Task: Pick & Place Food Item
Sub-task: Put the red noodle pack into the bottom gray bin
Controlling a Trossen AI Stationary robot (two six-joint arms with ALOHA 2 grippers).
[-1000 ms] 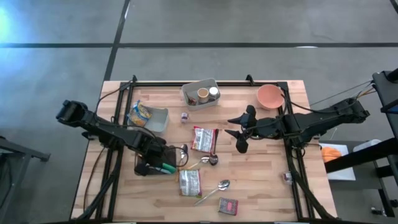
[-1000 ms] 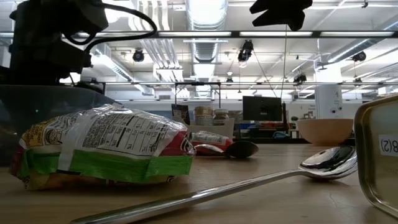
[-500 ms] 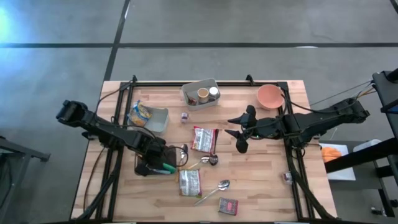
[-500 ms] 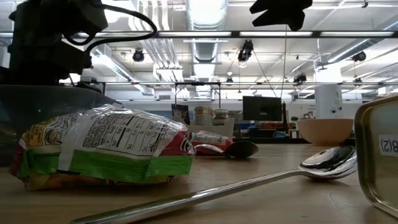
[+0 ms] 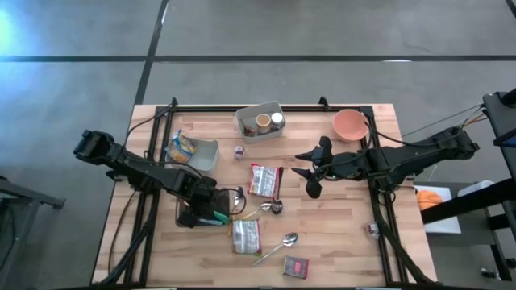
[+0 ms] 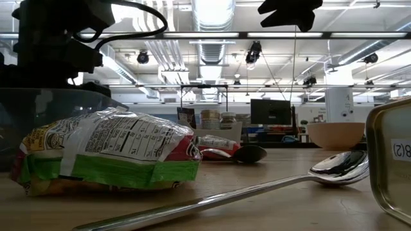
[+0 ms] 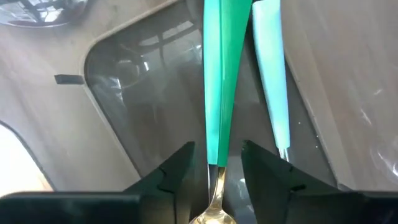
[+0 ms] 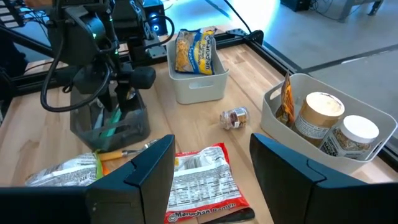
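Note:
My left gripper (image 7: 217, 163) points down into a dark clear bin (image 5: 190, 216) at the table's near left. Its open fingers stand on either side of a green-handled spoon (image 7: 217, 93), close to where handle meets metal neck, with a gap on each side. A pale-handled utensil (image 7: 272, 74) lies beside it in the bin. My right gripper (image 5: 310, 171) hangs open above the table's middle right, nothing between its fingers (image 8: 149, 171). Food packets lie flat on the table: a red noodle packet (image 5: 265, 179) at the middle and a green-banded one (image 5: 246, 236) nearer the front.
A white bin with a yellow packet (image 5: 182, 148) stands far left; a grey bin with jars (image 5: 260, 121) at the far middle; a pink bowl (image 5: 350, 125) far right. A small jar (image 5: 239, 151), several spoons (image 5: 278, 246) (image 5: 270, 207) and a tin (image 5: 296, 267) lie around.

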